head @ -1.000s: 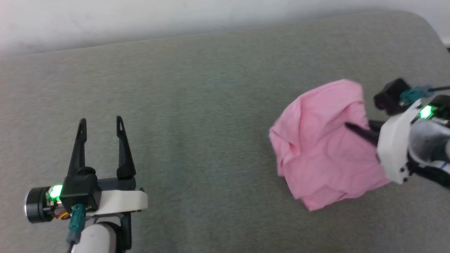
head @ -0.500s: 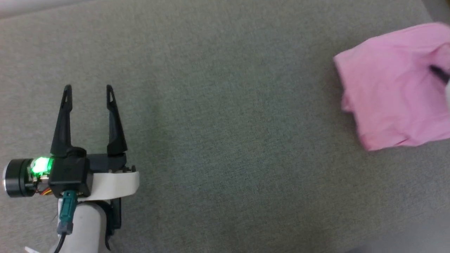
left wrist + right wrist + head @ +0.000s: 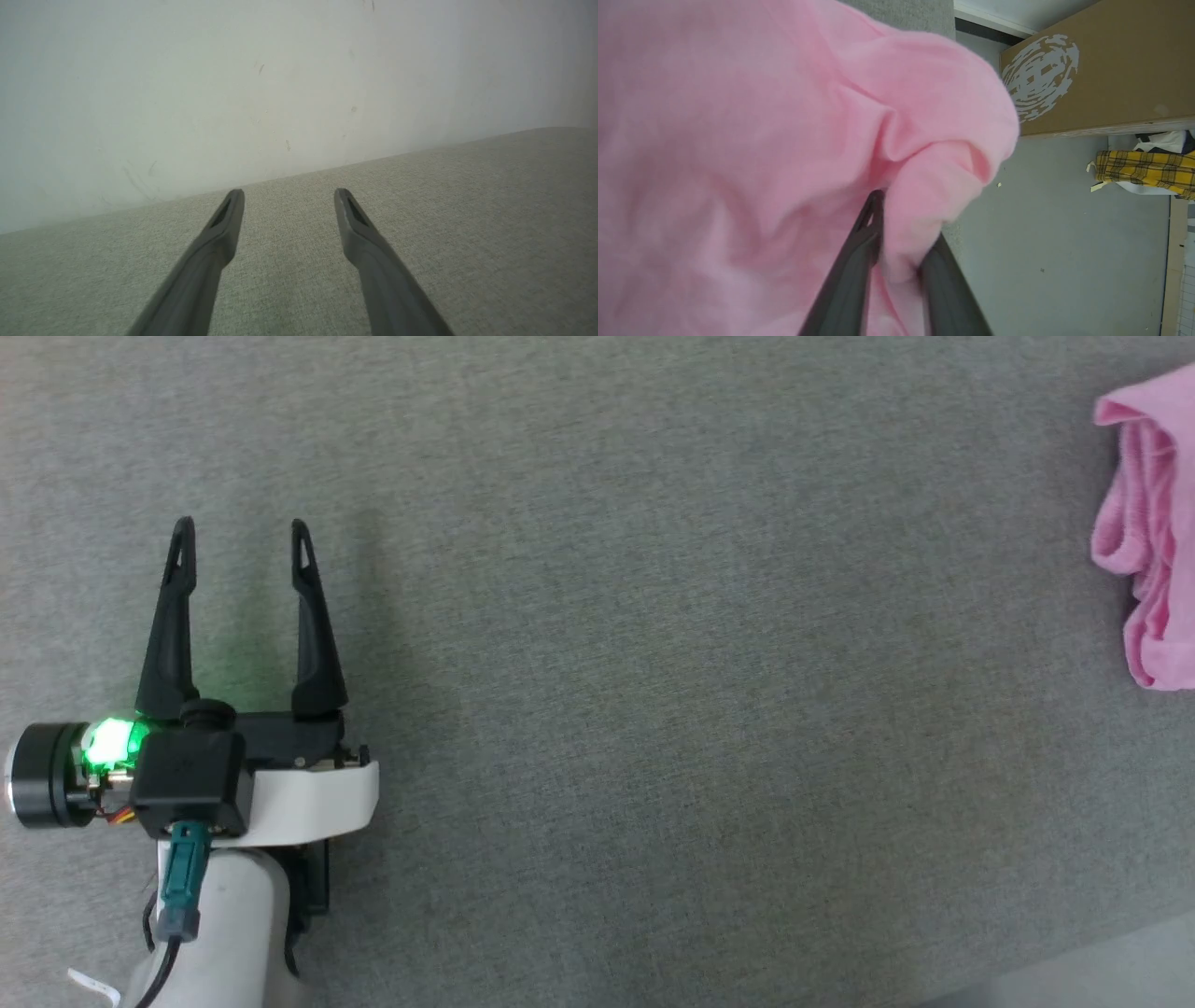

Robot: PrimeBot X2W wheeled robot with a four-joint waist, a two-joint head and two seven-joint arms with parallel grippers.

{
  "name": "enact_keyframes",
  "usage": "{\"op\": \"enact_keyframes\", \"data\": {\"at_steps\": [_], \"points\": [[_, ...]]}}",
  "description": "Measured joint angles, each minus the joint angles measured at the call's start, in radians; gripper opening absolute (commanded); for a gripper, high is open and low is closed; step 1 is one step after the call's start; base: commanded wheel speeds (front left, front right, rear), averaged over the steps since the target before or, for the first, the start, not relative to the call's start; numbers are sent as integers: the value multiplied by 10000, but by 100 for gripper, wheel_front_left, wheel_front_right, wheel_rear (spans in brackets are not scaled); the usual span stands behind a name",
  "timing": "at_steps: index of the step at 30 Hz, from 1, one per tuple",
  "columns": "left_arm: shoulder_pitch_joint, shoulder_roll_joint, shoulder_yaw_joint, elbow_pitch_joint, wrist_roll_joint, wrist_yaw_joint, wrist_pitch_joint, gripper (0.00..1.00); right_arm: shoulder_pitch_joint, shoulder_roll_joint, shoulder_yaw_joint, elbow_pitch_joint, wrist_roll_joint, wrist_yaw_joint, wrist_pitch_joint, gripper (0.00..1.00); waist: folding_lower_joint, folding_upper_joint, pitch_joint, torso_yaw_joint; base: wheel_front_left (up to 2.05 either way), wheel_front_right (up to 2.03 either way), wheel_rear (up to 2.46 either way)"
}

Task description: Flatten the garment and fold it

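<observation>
Flattening and folding are done, by the look of it: the garment (image 3: 1148, 532) is a folded pink bundle at the far right edge of the head view, held up over the grey fabric surface (image 3: 653, 663). So only setting it aside appears to remain. The right wrist view shows the right gripper (image 3: 903, 224) with its two dark fingers close together, pinching a lobe of the pink cloth, and the rest of the garment billows to the left of them; beyond lie a pale floor (image 3: 1055, 233) and a cardboard box (image 3: 1101, 74). The left gripper (image 3: 243, 527) is at the near left, well apart from the garment. It hovers low over bare surface, its fingers spread wide on nothing and pointing away towards the wall (image 3: 233, 93).
</observation>
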Motion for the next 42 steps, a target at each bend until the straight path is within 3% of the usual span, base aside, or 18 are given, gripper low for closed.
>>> {"op": "enact_keyframes", "data": {"at_steps": [1,4,12,18,23,33,37,42], "points": [[1,-8,-15,21,-12,54,0,100,3,67,-10,161,-12,2,-15,100,0,0,-14,41,0,0,0],[6,-63,-82,109,-86,176,0,100,3,71,-121,447,-46,2,-426,100,-2,0,-196,127,0,0,0],[395,-313,-215,579,-382,221,0,100,-204,-290,-1037,357,-782,0,-3051,100,-5,0,-1380,347,0,0,0],[919,-499,-104,784,-531,228,0,100,-231,345,-2084,-257,-1492,0,-5231,100,-5,0,-2391,596,0,0,0],[1167,-596,-13,945,-535,217,0,100,516,1329,-3390,-1398,-2309,0,-5618,100,-6,0,-3106,919,0,0,0],[1533,-846,59,1377,-602,-48,0,100,4847,4420,-6673,-6268,-4420,0,-5626,100,-4,0,-4132,1803,0,0,0],[1612,-915,69,1519,-600,-132,0,100,6436,5450,-7183,-7499,-4876,0,-5626,100,-4,0,-4487,2128,0,0,0],[1943,-978,82,1716,-596,-148,0,100,8072,6385,-7168,-8052,-5091,0,-5626,100,-4,0,-4930,2406,0,0,0]]}}
